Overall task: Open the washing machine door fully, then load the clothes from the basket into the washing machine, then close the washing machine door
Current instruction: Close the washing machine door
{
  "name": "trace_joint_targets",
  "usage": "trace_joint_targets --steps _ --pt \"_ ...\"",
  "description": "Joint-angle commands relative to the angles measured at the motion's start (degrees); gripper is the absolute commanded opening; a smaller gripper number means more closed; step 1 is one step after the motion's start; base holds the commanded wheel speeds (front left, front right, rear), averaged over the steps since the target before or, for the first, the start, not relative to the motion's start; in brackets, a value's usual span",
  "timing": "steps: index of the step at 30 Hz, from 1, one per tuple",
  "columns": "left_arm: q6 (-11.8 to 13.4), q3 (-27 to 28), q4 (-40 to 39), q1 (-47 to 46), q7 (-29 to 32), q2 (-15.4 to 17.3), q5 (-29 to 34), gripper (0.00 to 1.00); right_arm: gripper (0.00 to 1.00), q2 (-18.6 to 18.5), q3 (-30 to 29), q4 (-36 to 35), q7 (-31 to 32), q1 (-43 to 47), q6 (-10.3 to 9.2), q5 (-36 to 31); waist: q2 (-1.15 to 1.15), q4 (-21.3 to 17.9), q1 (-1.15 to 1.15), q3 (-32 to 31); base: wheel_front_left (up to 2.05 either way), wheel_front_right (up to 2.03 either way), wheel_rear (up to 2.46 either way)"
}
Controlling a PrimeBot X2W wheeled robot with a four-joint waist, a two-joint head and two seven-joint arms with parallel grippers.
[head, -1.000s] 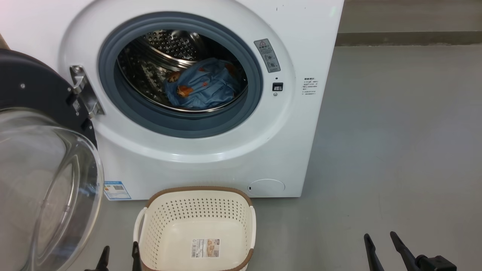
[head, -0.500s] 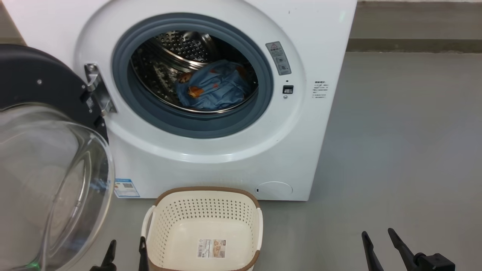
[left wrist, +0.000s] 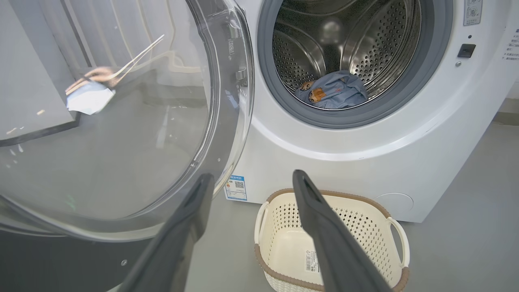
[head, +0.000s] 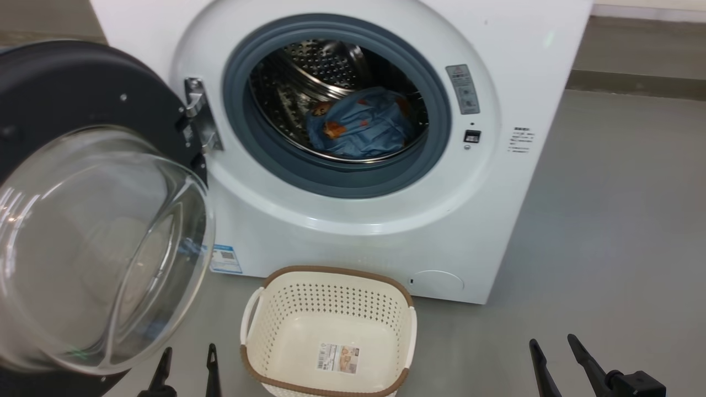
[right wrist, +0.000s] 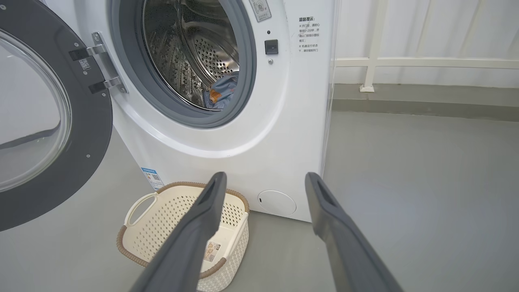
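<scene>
The washing machine door (head: 94,220): swung wide open on its metal hinge (head: 199,116), with the clear glass bowl bulging outward. It stands ahead of the left jaws and to their left side, not touching them.
Clothes (head: 361,129): one light blue bundle with orange-brown bears, lying low inside the steel drum (head: 309,71), far ahead of both pairs of jaws and above their level.
Basket (head: 336,271): on the grey floor (head: 606,220) just before the washing machine (head: 353,220). It is just to the right of the left jaws and well to the left of the right jaws. A paper label (head: 337,358) shows on its bare bottom.
Left gripper (head: 188,353): the jaws stand wide apart with nothing between them, low between the door's lower rim and the basket.
Right gripper (head: 552,347): the jaws stand wide apart, holding nothing, over bare floor and well apart from the machine.
Blue sticker (head: 225,259): low on the machine's front, ahead of the left jaws, beside the edge of the glass.
</scene>
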Motion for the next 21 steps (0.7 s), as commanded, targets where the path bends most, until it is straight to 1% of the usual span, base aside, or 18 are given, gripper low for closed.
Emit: trace_joint_targets --steps 1,8,21 --pt "0.24 2.03 -1.78 -0.56 -0.54 0.82 0.68 1.0 1.0 -0.41 1.56 -1.22 -0.28 -1.19 0.09 -0.23 0.0 1.64 0.0 0.08 0.0 0.0 0.0" --pt "0.24 2.23 -2.35 -0.21 -0.54 0.81 1.13 1.0 1.0 -0.28 1.66 -1.21 -0.28 -1.29 0.09 -0.31 0.0 4.02 0.0 0.27 0.0 0.0 0.0" --pt "1.93 3.28 -2.87 0.36 -0.54 0.73 0.64 1.0 1.0 -0.63 1.64 -1.12 -0.28 -0.97 0.09 -0.44 0.0 9.45 0.0 0.17 0.0 0.0 0.0"
